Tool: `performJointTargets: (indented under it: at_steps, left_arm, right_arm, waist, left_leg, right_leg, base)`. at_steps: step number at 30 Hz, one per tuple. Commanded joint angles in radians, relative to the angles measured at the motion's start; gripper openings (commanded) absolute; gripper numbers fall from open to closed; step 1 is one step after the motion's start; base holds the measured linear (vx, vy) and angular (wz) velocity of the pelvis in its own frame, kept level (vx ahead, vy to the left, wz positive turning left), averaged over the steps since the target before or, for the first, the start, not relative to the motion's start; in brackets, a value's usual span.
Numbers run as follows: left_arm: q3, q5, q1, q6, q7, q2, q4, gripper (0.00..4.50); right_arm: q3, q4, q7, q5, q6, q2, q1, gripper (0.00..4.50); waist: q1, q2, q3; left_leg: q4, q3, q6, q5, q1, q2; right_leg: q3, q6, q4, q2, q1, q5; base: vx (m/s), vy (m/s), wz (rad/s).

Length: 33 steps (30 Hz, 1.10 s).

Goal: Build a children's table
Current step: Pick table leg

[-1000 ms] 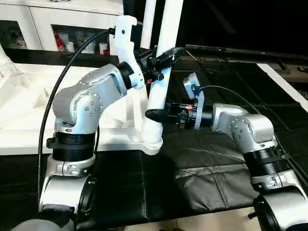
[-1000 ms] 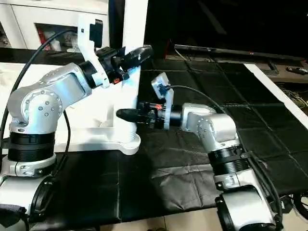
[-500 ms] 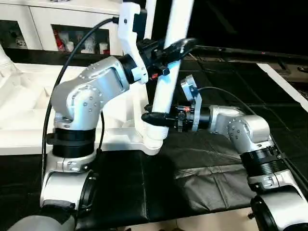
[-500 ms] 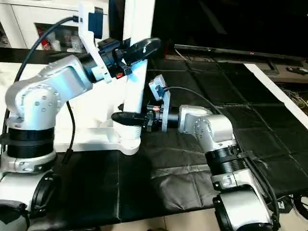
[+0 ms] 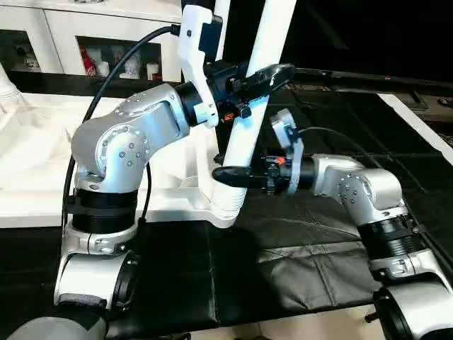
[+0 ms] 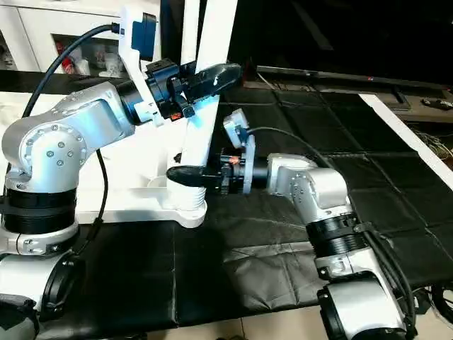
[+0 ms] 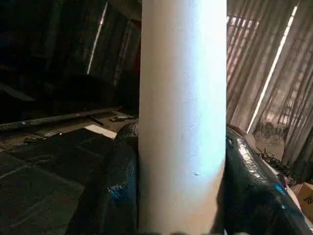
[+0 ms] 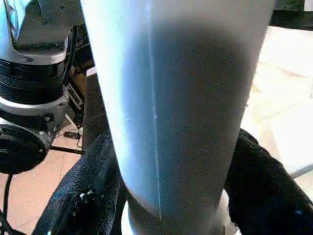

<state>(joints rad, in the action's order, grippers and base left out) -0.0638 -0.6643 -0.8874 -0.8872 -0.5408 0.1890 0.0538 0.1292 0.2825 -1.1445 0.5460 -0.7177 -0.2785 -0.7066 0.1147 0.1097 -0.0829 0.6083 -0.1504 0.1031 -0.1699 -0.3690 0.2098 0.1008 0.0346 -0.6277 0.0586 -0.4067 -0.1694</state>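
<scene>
I was seating a white table leg (image 5: 249, 113) into the near corner socket (image 5: 225, 202) of the upturned tabletop (image 5: 42, 191); my left gripper (image 5: 263, 74) was closed around the leg higher up, my right gripper (image 5: 237, 174) closed around it just above the socket. The leg, smooth, round and tapered, leaned slightly off upright, so next I judged it needed straightening and pressing or twisting home

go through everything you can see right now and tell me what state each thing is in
Table leg: tilted, foot in the corner socket.
Table top: upside down, ribs facing up.
Corner socket: holds the leg's base.
Left gripper: shut on the leg, higher up.
Right gripper: shut on the leg near its base.
</scene>
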Motion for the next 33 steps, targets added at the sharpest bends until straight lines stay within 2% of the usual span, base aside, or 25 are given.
performJointTargets:
  at_steps: [1,5,10,17,20,25,26,30,32,33]
  left_arm:
    - [0.003,-0.012,-0.012,-0.007,-0.001,-0.004,0.005,1.79]
    - [-0.002,-0.019,-0.013,-0.011,0.004,-0.006,0.005,1.79]
    - [-0.007,-0.022,-0.015,-0.012,0.007,-0.008,0.004,1.79]
    - [-0.01,-0.03,-0.021,-0.013,0.004,-0.009,0.004,1.79]
    - [-0.015,-0.041,-0.026,-0.011,0.005,-0.016,0.011,1.79]
    - [-0.024,-0.062,-0.031,-0.015,0.01,-0.03,0.033,1.79]
    - [-0.03,-0.078,-0.031,-0.022,0.008,-0.036,0.039,2.35]
    - [-0.029,-0.195,-0.022,-0.098,-0.042,-0.05,0.125,2.51]
    - [-0.027,-0.213,-0.02,-0.11,-0.046,-0.055,0.142,2.58]
    - [-0.032,-0.231,-0.019,-0.119,-0.035,-0.07,0.152,2.76]
  right_arm:
    - [0.0,-0.008,-0.007,-0.009,0.014,-0.007,0.005,3.01]
    - [-0.004,0.005,0.0,-0.009,0.025,0.005,0.001,3.01]
    - [-0.012,0.015,0.006,-0.005,0.029,0.015,0.001,2.47]
    - [-0.019,0.023,0.005,0.002,0.024,0.018,0.002,2.01]
    - [-0.016,0.023,0.006,-0.002,0.027,0.02,0.008,1.97]
    - [-0.012,0.027,0.01,-0.008,0.033,0.025,0.012,1.96]
    - [-0.013,0.028,0.011,-0.009,0.034,0.027,0.012,1.96]
    - [-0.012,0.033,0.02,-0.014,0.041,0.032,0.015,1.96]
    - [-0.012,0.035,0.022,-0.015,0.043,0.033,0.015,1.96]
    - [-0.016,0.038,0.03,-0.016,0.045,0.038,0.016,1.96]
  waist:
    - [0.002,-0.015,0.088]
    - [0.001,-0.017,0.088]
    - [0.001,-0.019,0.087]
    - [0.001,-0.022,0.088]
    - [0.001,-0.019,0.089]
    - [0.002,-0.021,0.088]
    - [0.002,-0.02,0.088]
    - [0.002,-0.021,0.089]
    - [0.001,-0.023,0.088]
    - [0.0,-0.022,0.088]
  left_leg:
    - [-0.063,-0.004,0.026,-0.137,0.003,0.022]
    - [-0.064,-0.004,0.027,-0.147,0.004,0.022]
    - [-0.065,-0.003,0.028,-0.157,0.005,0.022]
    - [-0.065,-0.002,0.03,-0.151,0.005,0.024]
    - [-0.064,-0.003,0.029,-0.148,0.005,0.023]
    - [-0.065,-0.003,0.028,-0.153,0.005,0.023]
    - [-0.064,-0.004,0.029,-0.154,0.004,0.022]
    - [-0.063,-0.003,0.032,-0.148,0.003,0.023]
    - [-0.063,-0.003,0.034,-0.153,0.004,0.024]
    - [-0.064,-0.004,0.031,-0.157,0.006,0.024]
  right_leg:
    - [-0.055,0.098,0.081,0.083,0.065,-0.29]
    - [-0.055,0.1,0.083,0.083,0.065,-0.297]
    - [-0.054,0.095,0.085,0.083,0.064,-0.312]
    - [-0.055,0.103,0.082,0.082,0.064,-0.285]
    - [-0.055,0.11,0.081,0.082,0.066,-0.273]
    - [-0.055,0.107,0.083,0.083,0.066,-0.288]
    - [-0.055,0.106,0.082,0.083,0.066,-0.29]
    - [-0.055,0.126,0.079,0.084,0.066,-0.269]
    - [-0.055,0.135,0.076,0.082,0.065,-0.252]
    - [-0.055,0.135,0.078,0.081,0.065,-0.257]
  base:
    - [0.0,0.0,0.0]
    - [0.0,0.0,0.0]
    - [0.0,0.0,0.0]
    - [0.0,0.0,0.0]
    - [0.0,0.0,0.0]
    - [0.0,0.0,0.0]
    - [0.0,0.0,0.0]
    - [0.0,0.0,0.0]
    - [0.0,0.0,0.0]
    - [0.0,0.0,0.0]
